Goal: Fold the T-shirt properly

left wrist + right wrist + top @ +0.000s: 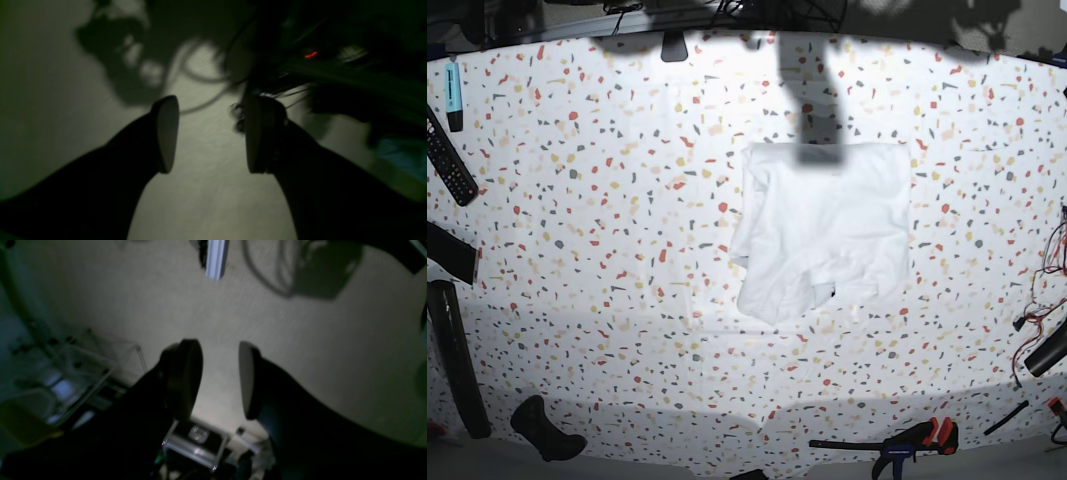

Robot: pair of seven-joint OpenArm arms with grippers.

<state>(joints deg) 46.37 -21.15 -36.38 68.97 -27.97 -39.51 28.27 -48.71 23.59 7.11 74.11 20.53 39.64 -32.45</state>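
T-shirt (822, 228) lies folded into a rough rectangle w/ rumpled lower edge, on terrazzo tabletop (607, 250) a bit right of centre in base view, no arm touching it. Left gripper (206, 135): jaws part open, nothing betw. pads, pale blurred surface beyond. Right gripper (220, 378): jaws parted, empty; remote control (447, 160) near table's left edge.
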